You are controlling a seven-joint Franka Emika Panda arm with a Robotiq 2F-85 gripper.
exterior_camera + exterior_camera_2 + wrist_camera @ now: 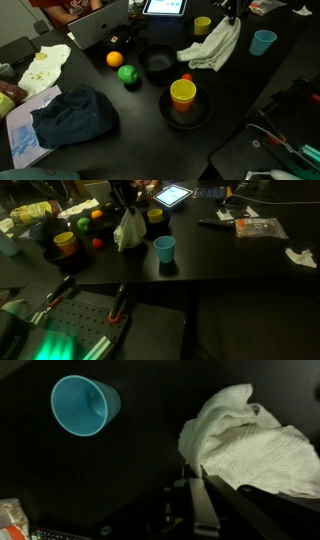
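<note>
My gripper (232,14) is shut on the top of a white cloth (215,45), which hangs from it in a cone, with its lower end on the black table. Both also show in an exterior view, the gripper (122,197) above the cloth (128,230). In the wrist view the closed fingers (193,472) pinch the cloth (250,445). A light blue cup (85,405) stands upright and empty nearby; it shows in both exterior views (263,42) (164,249).
A yellow cup (183,95) sits in a black bowl (187,119). Another black bowl (157,63), an orange (114,59), a green fruit (127,74), a dark blue cloth (75,115), a small yellow cup (202,25), a tablet (165,7) and a laptop (100,28) lie around.
</note>
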